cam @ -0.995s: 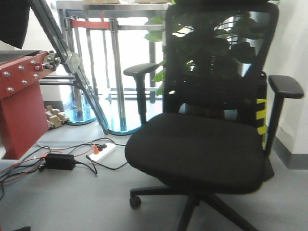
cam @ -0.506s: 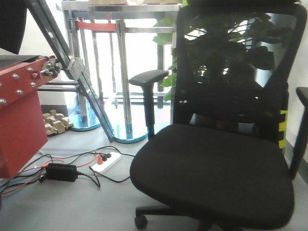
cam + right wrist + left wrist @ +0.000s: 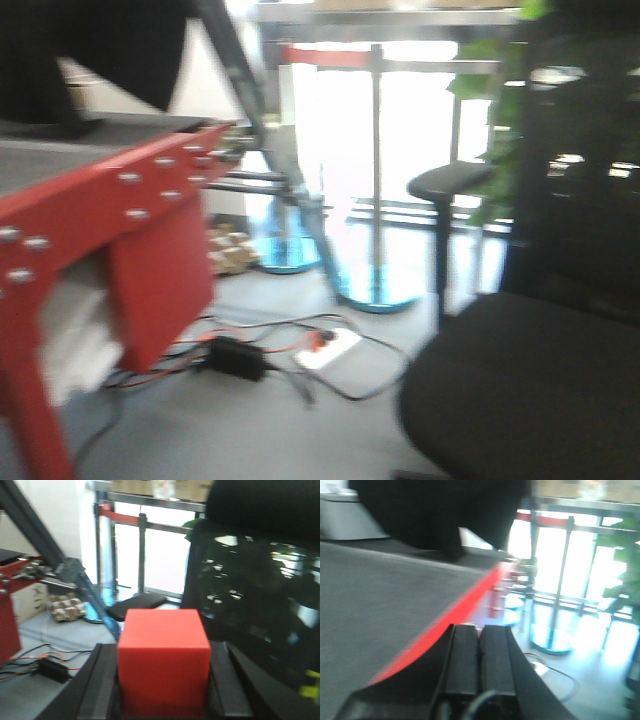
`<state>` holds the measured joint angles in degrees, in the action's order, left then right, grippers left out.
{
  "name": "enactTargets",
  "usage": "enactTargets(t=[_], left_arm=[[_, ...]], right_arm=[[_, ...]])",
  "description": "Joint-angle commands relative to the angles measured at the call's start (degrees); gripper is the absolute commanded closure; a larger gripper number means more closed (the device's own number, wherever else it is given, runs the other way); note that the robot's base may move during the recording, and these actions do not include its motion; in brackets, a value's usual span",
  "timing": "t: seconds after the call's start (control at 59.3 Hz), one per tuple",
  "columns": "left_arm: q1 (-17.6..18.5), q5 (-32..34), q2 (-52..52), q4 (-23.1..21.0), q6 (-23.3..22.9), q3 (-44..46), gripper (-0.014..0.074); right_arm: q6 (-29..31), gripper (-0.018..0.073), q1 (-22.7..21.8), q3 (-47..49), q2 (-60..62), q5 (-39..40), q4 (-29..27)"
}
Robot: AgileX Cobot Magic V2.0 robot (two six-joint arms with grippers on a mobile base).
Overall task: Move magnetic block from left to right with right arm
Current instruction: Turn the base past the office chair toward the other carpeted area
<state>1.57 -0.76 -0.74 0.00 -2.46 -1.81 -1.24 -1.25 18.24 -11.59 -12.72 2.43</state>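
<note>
The magnetic block (image 3: 163, 660), a plain bright-red cube, fills the lower middle of the right wrist view. My right gripper (image 3: 162, 649) is shut on it, one black finger (image 3: 102, 680) against each side, and holds it in the air facing an office chair. In the left wrist view my left gripper (image 3: 480, 632) is shut, its two black fingers pressed together with nothing between them. It hangs over the red-edged grey table top (image 3: 380, 610). The blurred exterior view shows neither the grippers nor the block.
A large red metal frame (image 3: 150, 210) carries the grey table at the left. A black office chair (image 3: 540, 390) stands at the right, with a plant behind it. A black power brick (image 3: 238, 357), cables and a white power strip lie on the floor. Metal posts stand behind.
The exterior view has swung. The chair has slid to the right edge, the red frame has grown large at the left, and the picture is now blurred.
</note>
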Motion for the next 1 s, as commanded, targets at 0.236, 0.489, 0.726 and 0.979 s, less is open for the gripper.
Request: enactTargets(t=[0.236, 0.489, 0.726, 0.979], left_arm=[[0.3, 5.07, -0.52, 0.0, -0.25, -0.54, 0.0713], [0.3, 5.07, -0.52, 0.0, -0.25, -0.54, 0.0713], [0.3, 5.07, -0.52, 0.0, -0.25, -0.54, 0.0713], [0.3, 5.07, -0.52, 0.0, -0.25, -0.54, 0.0712]], right_arm=[[0.58, 0.0253, -0.2, 1.72, -0.59, 4.78, 0.74], [0.58, 0.0253, -0.2, 1.72, -0.59, 4.78, 0.74], [0.58, 0.0253, -0.2, 1.72, -0.59, 4.78, 0.74], [0.58, 0.0253, -0.2, 1.72, -0.59, 4.78, 0.74]])
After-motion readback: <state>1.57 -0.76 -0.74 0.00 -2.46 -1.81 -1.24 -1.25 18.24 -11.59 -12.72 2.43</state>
